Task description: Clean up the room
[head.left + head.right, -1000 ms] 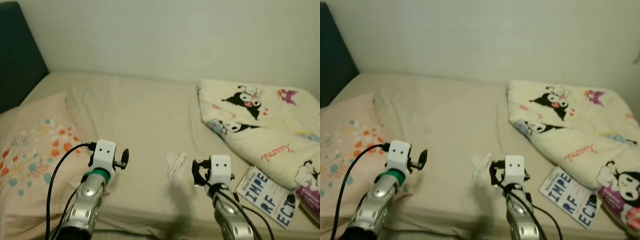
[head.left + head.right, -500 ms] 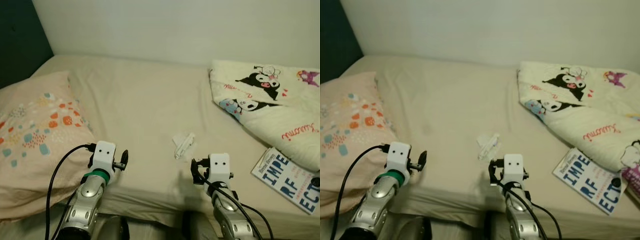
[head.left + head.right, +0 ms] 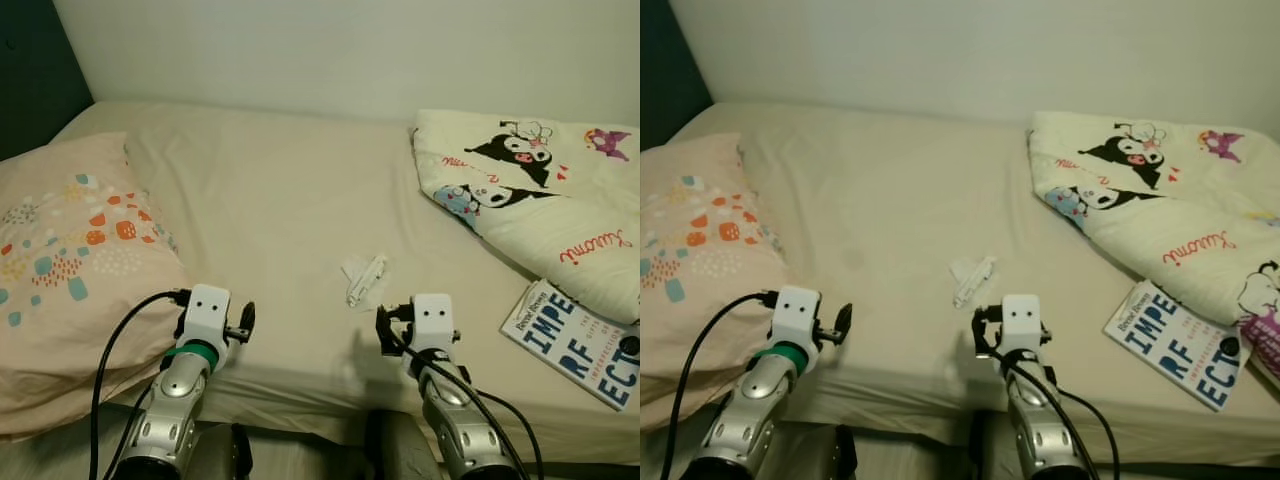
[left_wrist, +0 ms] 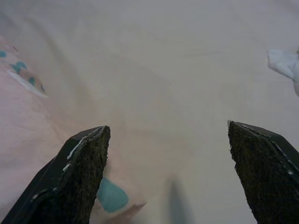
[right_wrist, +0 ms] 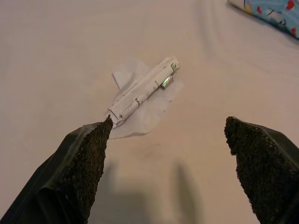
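A crumpled white wrapper [image 3: 364,277] lies in the middle of the beige bed sheet [image 3: 270,200]; the right wrist view shows it as a thin packet on a scrap of white tissue [image 5: 142,93]. My right gripper [image 3: 385,328] hovers open over the bed's front edge, just short of the wrapper. My left gripper [image 3: 244,322] is open too, near the front edge beside the patterned pillow [image 3: 70,250]. A blue and white book [image 3: 580,342] lies at the right front of the bed. Nothing is held by either gripper.
A cream blanket with cartoon prints [image 3: 530,195] is heaped at the right. A dark headboard [image 3: 35,75] stands at the far left, a pale wall behind the bed. Grey floor [image 3: 300,455] shows below the mattress edge.
The camera has shifted: the bed's front edge and floor now show and the wrapper sits higher in the picture. Both grippers stay open and empty but are now lower.
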Available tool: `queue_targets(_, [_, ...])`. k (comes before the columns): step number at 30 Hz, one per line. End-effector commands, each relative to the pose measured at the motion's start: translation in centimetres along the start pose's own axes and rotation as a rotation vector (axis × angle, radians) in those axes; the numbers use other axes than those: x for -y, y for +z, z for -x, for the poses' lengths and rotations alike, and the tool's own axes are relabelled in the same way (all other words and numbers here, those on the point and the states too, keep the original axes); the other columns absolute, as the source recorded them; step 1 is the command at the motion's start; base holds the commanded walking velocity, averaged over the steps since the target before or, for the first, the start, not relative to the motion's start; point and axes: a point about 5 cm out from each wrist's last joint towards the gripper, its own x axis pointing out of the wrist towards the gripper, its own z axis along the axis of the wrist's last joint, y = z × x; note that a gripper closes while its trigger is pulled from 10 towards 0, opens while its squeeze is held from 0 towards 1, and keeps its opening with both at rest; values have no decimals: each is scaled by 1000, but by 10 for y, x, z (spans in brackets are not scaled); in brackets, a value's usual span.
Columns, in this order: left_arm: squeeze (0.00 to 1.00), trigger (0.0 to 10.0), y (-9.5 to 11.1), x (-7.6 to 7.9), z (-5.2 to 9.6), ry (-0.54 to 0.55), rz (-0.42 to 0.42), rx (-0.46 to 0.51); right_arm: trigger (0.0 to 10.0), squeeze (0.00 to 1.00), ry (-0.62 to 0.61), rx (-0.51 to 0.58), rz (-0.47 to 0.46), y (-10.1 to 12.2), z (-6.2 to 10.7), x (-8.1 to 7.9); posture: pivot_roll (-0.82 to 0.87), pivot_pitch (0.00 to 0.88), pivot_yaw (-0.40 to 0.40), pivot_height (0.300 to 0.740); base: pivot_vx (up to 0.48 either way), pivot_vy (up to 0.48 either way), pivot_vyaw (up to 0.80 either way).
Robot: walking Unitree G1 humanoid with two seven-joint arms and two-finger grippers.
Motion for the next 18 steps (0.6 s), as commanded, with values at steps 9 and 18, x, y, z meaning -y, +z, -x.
queue_targets(9, [0, 10000, 4, -27, 4, 54, -43, 14, 10000, 243, 15, -117, 39, -2, -22, -4, 55, 0, 43, 575, 0, 0, 0])
queue_targets(18, [0, 10000, 27, -59, 2, 102, -81, 79, 10000, 1000, 65, -116, 29, 10, -33, -19, 90, 38, 55, 575, 0, 0, 0])
